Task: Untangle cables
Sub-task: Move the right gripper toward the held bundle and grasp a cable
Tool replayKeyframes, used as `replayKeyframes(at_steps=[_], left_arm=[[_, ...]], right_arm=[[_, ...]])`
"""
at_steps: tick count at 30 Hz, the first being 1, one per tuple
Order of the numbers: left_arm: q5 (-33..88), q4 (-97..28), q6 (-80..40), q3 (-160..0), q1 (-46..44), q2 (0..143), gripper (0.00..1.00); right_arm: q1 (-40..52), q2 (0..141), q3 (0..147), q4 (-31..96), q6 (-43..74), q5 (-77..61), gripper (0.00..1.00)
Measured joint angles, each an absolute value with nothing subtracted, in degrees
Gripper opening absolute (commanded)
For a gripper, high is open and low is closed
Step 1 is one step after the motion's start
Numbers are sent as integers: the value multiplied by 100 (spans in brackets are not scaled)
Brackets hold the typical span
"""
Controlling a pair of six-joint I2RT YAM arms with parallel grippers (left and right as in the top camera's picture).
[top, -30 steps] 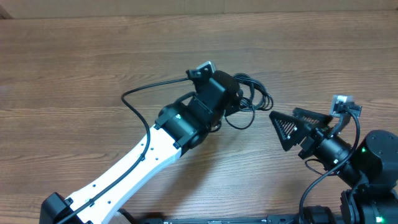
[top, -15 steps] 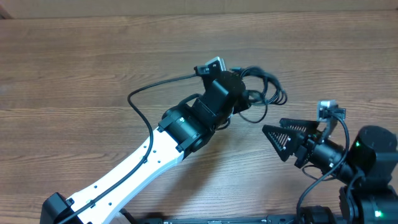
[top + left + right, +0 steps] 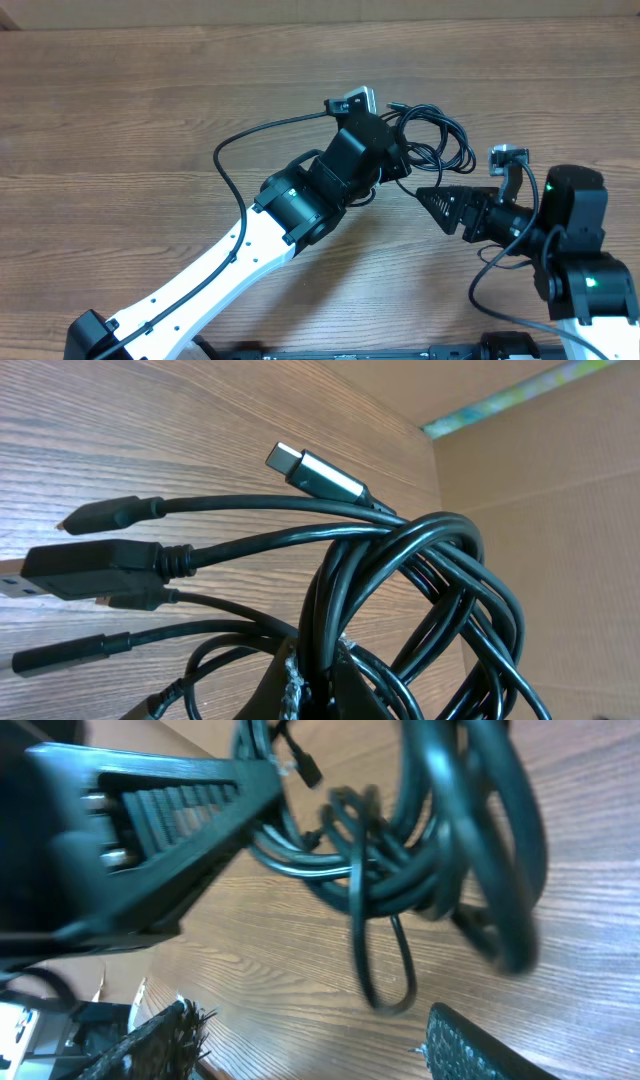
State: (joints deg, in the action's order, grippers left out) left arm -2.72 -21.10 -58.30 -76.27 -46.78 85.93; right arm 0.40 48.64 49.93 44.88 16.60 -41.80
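The cables (image 3: 437,141) are a looped black bundle, held well above the wooden table at centre right. My left gripper (image 3: 392,152) is shut on a few of their strands (image 3: 322,660). The rest of the bundle (image 3: 430,580) fans out past the jaws, with a silver plug (image 3: 315,470) and a flat black plug (image 3: 85,565) sticking out to the left. My right gripper (image 3: 430,200) points left, just below the bundle, and is open. A hanging loop (image 3: 385,970) dangles ahead of its fingers (image 3: 480,1045), with nothing between them.
The left arm's own wire (image 3: 235,145) arcs over the table to the left of its wrist. The left gripper's black body (image 3: 150,820) fills the upper left of the right wrist view. A cardboard wall (image 3: 540,480) stands behind the table.
The left gripper has carried the bundle to the right and a little farther back. The right gripper has swung left towards the bundle and its jaws have narrowed.
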Motion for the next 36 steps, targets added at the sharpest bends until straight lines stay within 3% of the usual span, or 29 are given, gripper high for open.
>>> replayKeyframes(at_steps=[6, 14, 36], left_arm=[[8, -2010, -5808, -7627, -4678, 8593, 4], [285, -2156, -5808, -7627, -4678, 8593, 4], [279, -3055, -5723, -7629, -4678, 8593, 4]], right_arm=[[40, 5107, 4993, 4499, 1492, -4171, 61], [40, 5118, 4993, 4517, 1374, -4167, 4], [40, 5118, 4993, 4204, 1374, -4932, 4]])
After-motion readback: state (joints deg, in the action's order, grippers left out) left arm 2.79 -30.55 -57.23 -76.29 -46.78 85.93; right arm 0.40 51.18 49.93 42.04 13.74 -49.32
